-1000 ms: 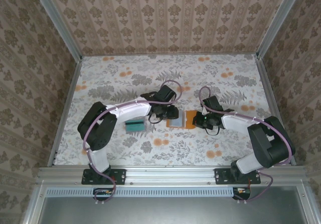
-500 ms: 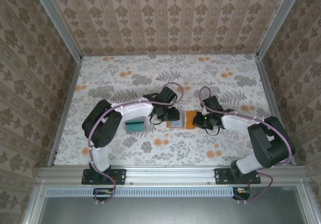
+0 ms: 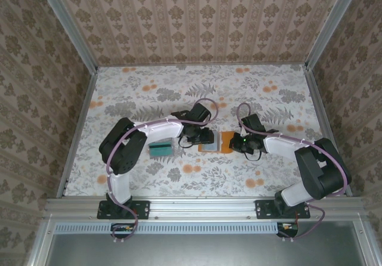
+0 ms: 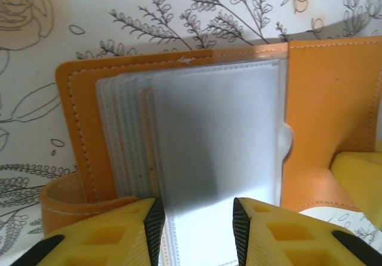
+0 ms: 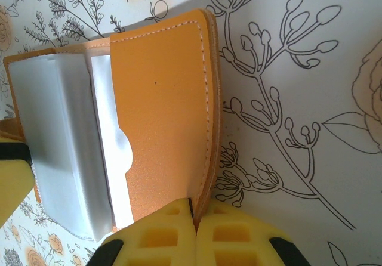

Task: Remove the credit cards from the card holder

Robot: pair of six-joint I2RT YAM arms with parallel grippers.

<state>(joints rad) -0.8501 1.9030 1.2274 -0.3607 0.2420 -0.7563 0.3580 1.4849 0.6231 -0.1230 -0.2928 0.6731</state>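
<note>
Left wrist: left gripper (image 4: 196, 216) spread over sleeves (image 4: 221, 135) at 6 o'clock, right gripper (image 5: 194, 221) pinching card holder (image 5: 161, 111) flap; extraction step, next probably nipping a card edge.

Orange card holder (image 3: 216, 142) lying open flat, white stitching, frosted clear sleeves (image 4: 221, 135) fanned inside, teal credit cards (image 3: 160, 149) in small stack to left, apart from it.

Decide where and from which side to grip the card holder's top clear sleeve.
Probably its free near edge, from the left gripper's side: the sleeve lies flat, that edge lies nearest its open fingers, and the right gripper holds the flap.
</note>
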